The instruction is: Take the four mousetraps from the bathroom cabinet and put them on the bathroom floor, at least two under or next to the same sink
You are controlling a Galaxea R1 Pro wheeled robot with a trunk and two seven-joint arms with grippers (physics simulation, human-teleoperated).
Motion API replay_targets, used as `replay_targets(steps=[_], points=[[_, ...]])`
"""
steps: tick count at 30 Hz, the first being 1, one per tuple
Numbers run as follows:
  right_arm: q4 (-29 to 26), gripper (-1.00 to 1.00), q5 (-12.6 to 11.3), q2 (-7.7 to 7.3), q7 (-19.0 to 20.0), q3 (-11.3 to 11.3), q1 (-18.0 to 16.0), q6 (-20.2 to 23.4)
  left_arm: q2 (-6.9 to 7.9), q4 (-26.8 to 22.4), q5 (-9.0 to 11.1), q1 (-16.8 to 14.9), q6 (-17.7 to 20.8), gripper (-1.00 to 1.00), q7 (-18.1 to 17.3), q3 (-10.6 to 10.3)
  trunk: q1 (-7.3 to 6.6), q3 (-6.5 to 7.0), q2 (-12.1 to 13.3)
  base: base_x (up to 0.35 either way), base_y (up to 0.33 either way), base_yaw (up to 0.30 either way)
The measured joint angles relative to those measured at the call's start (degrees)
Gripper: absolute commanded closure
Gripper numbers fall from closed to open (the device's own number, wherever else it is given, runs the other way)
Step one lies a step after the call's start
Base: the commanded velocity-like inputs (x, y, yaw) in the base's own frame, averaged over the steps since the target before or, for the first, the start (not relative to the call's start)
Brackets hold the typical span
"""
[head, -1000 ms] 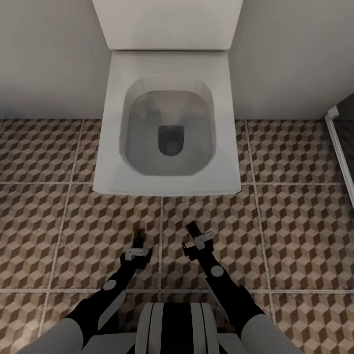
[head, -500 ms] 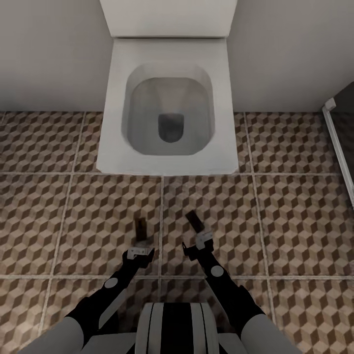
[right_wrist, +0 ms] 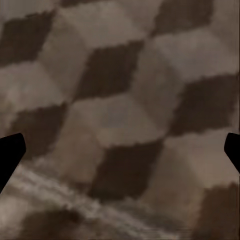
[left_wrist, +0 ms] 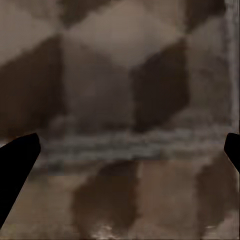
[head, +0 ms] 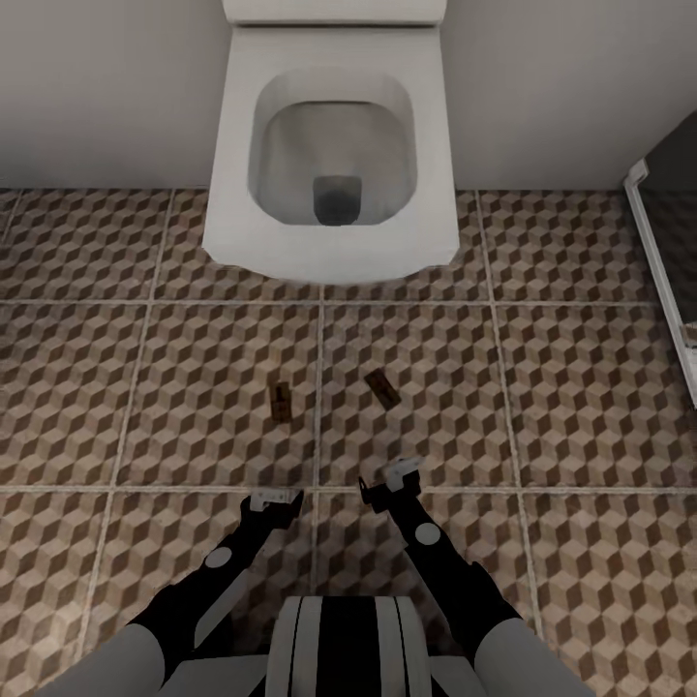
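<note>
Two mousetraps, left mousetrap (head: 281, 401) and right mousetrap (head: 382, 386), lie flat on the bathroom floor (head: 581, 407), well apart from each other, between the white toilet (head: 331, 155) and the arms. Left gripper (head: 274, 500) and right gripper (head: 387, 481) hover low over tiles nearer the robot, fingers (left_wrist: 17, 165) spread wide on both, released, nothing between them.

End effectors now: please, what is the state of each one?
Left end effector: open, holding nothing.
Right end effector: open, holding nothing.
</note>
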Motion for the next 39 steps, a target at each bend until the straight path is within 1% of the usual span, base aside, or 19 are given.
replay_targets(steps=[4, 9, 39], points=[[0.0, -1.00, 0.0, 0.00, 0.0, 0.0, 0.0, 0.0, 0.02, 0.1, 0.0, 0.0, 0.0, -1.00, 0.0, 0.0, -0.01, 0.00, 0.0, -0.280, 0.000, 0.000], [0.0, -1.00, 0.0, 0.01, 0.0, 0.0, 0.0, 0.0, 0.01, 0.0, 0.0, 0.0, 0.0, -1.00, 0.0, 0.0, -0.03, 0.00, 0.0, -0.114, 0.000, 0.000], [0.0, -1.00, 0.0, 0.00, 0.0, 0.0, 0.0, 0.0, 0.00, -0.2, 0.0, 0.0, 0.0, -1.00, -0.1, 0.0, -0.04, 0.00, 0.0, -0.007, 0.000, 0.000]])
